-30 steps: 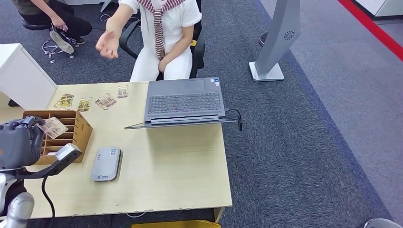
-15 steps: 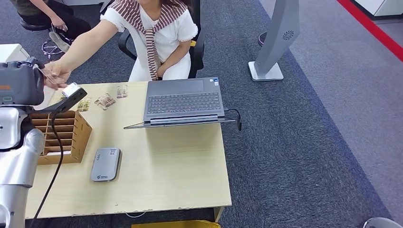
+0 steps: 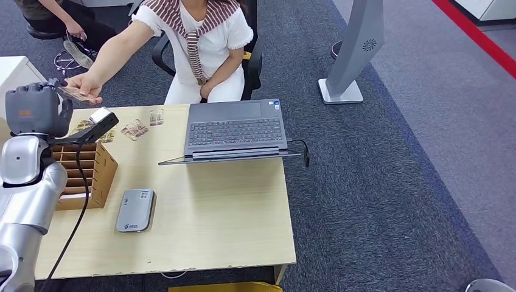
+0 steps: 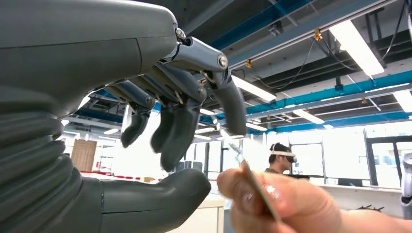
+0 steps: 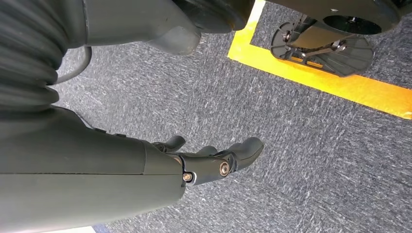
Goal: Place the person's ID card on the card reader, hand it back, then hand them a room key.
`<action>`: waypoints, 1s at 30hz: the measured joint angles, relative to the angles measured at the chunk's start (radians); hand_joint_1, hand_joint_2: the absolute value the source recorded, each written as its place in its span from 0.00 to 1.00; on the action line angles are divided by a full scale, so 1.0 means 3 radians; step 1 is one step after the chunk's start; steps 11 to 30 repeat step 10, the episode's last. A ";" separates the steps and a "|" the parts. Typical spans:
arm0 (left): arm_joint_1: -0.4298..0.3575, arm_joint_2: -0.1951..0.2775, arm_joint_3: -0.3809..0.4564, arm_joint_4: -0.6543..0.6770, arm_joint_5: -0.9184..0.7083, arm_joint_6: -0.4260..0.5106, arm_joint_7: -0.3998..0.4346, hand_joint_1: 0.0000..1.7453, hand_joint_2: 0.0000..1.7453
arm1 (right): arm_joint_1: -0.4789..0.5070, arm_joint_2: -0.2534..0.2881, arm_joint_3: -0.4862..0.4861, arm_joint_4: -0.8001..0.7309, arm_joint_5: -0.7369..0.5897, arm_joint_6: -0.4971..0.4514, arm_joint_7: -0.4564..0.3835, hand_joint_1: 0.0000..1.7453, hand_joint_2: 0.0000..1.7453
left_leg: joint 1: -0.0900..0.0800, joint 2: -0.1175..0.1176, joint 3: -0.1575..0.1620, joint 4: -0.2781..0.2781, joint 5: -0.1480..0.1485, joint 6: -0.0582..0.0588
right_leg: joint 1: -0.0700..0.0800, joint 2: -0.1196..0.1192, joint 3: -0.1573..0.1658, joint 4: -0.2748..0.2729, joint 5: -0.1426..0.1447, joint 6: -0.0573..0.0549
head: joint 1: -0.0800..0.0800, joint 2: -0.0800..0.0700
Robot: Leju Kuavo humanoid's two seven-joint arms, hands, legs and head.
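Observation:
My left hand (image 3: 36,109) is raised past the far left corner of the table, just short of the seated person's outstretched hand (image 3: 85,82). That hand pinches a thin patterned card (image 3: 78,93). In the left wrist view my left hand (image 4: 184,126) has thumb and fingers apart with nothing between them. The card (image 4: 255,187) stands edge-on in the person's fingers (image 4: 272,204) just beyond my fingertips. The grey card reader (image 3: 135,210) lies flat on the table near its left front. My right hand (image 5: 214,160) hangs over grey carpet, fingers loosely extended and holding nothing.
A wooden slotted box (image 3: 91,164) stands at the table's left edge under my forearm. Several cards (image 3: 135,129) lie behind it. An open laptop (image 3: 236,129) sits at the back right of the wooden table (image 3: 213,207). A grey pillar base (image 3: 341,91) stands on the carpet to the right.
My left hand rose from above the wooden box, carrying the card, up to the person's hand. The person reached out and took the card, and my fingers have come apart.

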 joint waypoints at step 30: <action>0.0000 0.0005 0.0000 0.0140 0.0009 0.0025 0.0022 0.00 1.00 | 0.0005 0.0003 0.0000 0.0000 0.0001 -0.0006 -0.0002 0.00 1.00 | 0.0000 0.0000 -0.0001 0.0000 0.0000 0.0000 | 0.0000 0.0000 0.0000 0.0000 0.0000 0.0000 | 0.0001 -0.0001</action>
